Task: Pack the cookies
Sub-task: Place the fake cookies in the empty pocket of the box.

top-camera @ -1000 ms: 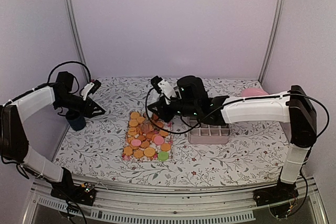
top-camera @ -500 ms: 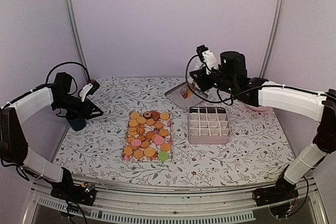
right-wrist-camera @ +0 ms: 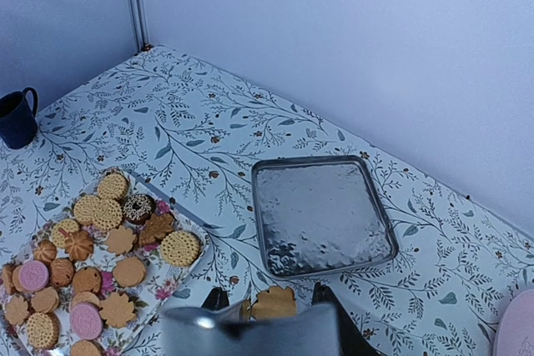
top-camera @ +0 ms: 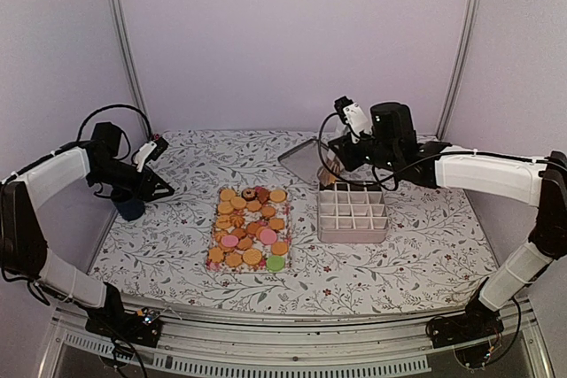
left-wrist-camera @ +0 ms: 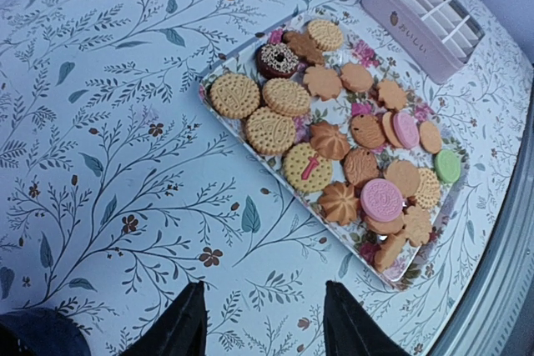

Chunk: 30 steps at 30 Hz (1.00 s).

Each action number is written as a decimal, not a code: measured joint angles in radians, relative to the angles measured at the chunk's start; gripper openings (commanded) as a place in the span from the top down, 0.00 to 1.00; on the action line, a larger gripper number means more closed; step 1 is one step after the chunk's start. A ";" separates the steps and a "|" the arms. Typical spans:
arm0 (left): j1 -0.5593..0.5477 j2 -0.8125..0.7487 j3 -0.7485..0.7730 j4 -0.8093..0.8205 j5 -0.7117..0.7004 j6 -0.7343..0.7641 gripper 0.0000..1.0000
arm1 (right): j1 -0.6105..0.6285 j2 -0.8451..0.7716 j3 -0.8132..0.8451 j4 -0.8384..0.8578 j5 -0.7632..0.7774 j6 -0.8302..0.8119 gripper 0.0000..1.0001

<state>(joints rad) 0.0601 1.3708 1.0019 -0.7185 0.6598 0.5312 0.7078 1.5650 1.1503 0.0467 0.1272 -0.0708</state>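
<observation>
The right arm (top-camera: 478,174) reaches from its base across the table. Its forearm is nearly level and the wrist is bent down, so the right gripper (top-camera: 326,171) hangs over the far left corner of the divided box (top-camera: 353,212). Its jaws are pinched on one orange, scallop-edged cookie (right-wrist-camera: 271,301) between the two dark fingers (right-wrist-camera: 216,298). The cookie's lower part is hidden behind the blurred grey gripper body, and I cannot tell whether it touches the box. Beyond the fingertips lies the silver tray (right-wrist-camera: 321,214). Off to the gripper's left the other cookies (right-wrist-camera: 92,264) lie heaped on a floral tray (right-wrist-camera: 171,281).

The left arm (top-camera: 58,174) is folded with its elbow low and back, and its forearm slants down toward the table. The left gripper (top-camera: 165,189) sits just beside a dark cup (top-camera: 129,205). Its fingers (left-wrist-camera: 179,327) stand apart with nothing between them, and the cookies lie ahead of it, well clear of the tips.

In the left wrist view the cup is only a dark patch at the gripper's lower left, and the box is at the upper right. A pink plate (right-wrist-camera: 519,329) shows only as a sliver at the corner of the right wrist view.
</observation>
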 measured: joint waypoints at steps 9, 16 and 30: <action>0.000 -0.003 0.000 -0.001 0.000 0.000 0.51 | 0.000 0.044 0.000 0.006 0.000 -0.009 0.76; 0.000 -0.003 0.000 0.000 0.001 0.000 0.51 | 0.000 0.060 0.000 0.017 0.000 -0.019 0.67; 0.000 -0.006 -0.001 0.000 0.004 0.000 0.51 | 0.000 0.073 0.018 0.021 -0.009 -0.039 0.58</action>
<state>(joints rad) 0.0601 1.3651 1.0012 -0.7189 0.6636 0.5312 0.7078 1.6379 1.1683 0.0681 0.1184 -0.1093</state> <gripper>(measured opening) 0.488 0.422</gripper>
